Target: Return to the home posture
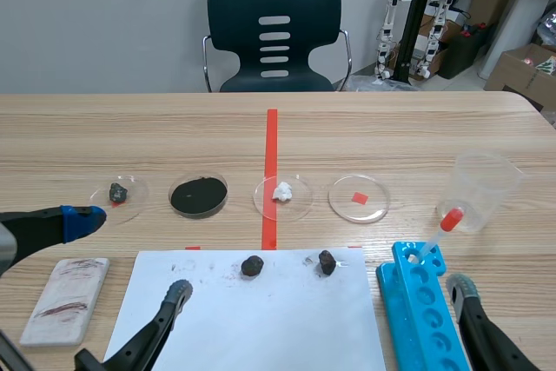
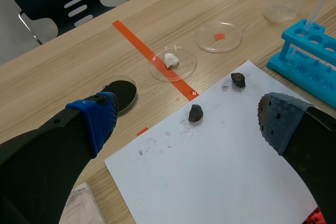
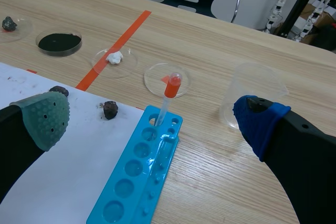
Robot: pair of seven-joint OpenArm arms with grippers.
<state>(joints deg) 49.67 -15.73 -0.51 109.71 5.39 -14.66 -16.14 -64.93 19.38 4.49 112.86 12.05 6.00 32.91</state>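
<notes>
Black grippers (image 1: 133, 253) two, clear dishes (image 1: 343, 198) four.

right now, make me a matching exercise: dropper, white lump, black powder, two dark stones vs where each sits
1 dropper
2 white lump
3 black powder
4 two dark stones

a on the white paper
b in the blue rack
c in the second dish from the left
d in the third dish from the left

Pairs: 1-b, 2-d, 3-c, 4-a

Left arm (image 1: 30, 230) and right arm (image 1: 486, 336) come in high. Left gripper (image 2: 186, 121): fingers spread wide, empty. Right gripper (image 3: 153, 119): fingers also spread wide, gripping nothing.
</notes>
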